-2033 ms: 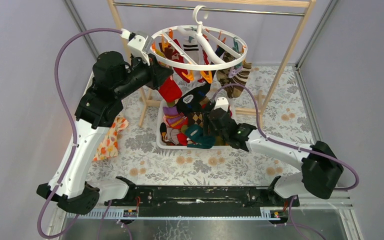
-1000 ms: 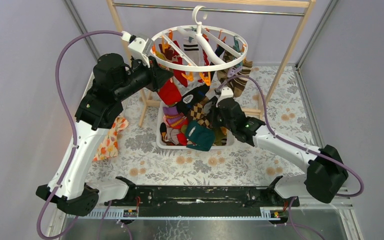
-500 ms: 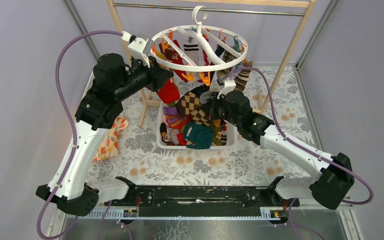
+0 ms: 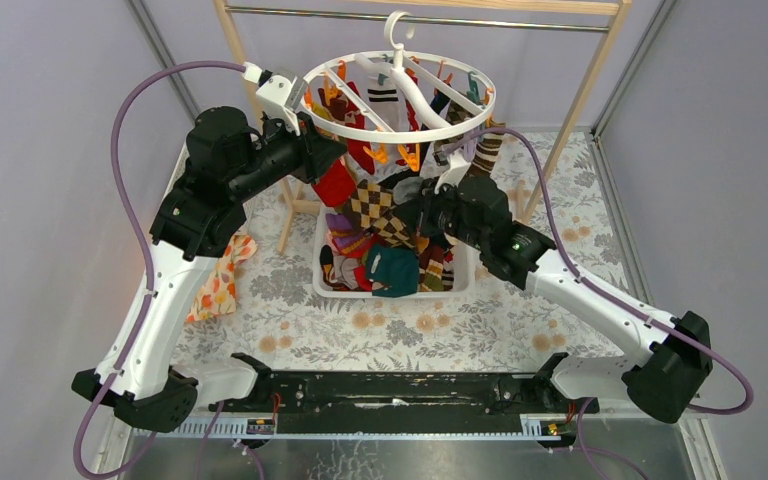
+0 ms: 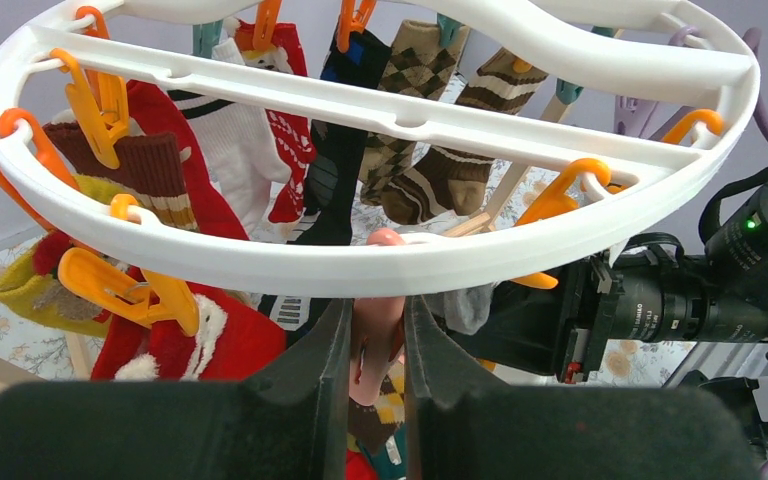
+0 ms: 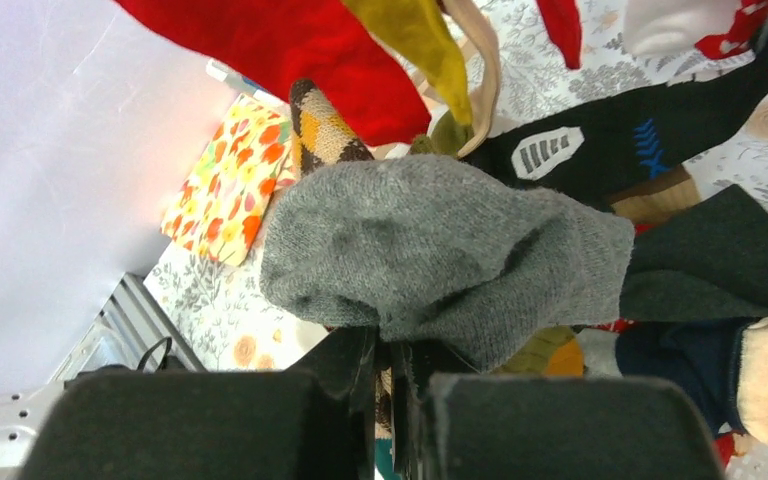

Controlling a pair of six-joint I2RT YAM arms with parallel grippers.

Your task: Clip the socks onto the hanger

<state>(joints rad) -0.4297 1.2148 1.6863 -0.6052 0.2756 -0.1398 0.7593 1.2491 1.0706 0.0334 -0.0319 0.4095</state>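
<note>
Pinching a pink clip [image 5: 376,300] under the hanger [image 5: 360,266], the left tool [image 5: 375,352] is closed on it. The right tool [image 6: 385,366] clamps a grey sock [image 6: 440,258].

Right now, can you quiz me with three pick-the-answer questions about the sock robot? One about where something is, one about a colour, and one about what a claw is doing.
1. Where does the hanger hang?
A. from the metal bar
B. on a door
C. on the floor

2. What colour is the clip between the left gripper fingers?
A. green
B. pink
C. black

3. What is the right gripper doing?
A. open and empty
B. shut on a sock
C. pressing a button

Answers:
1 A, its hook loops over the bar.
2 B, the left wrist view shows it is pink.
3 B, sock fabric is pinched between its fingers.
</note>
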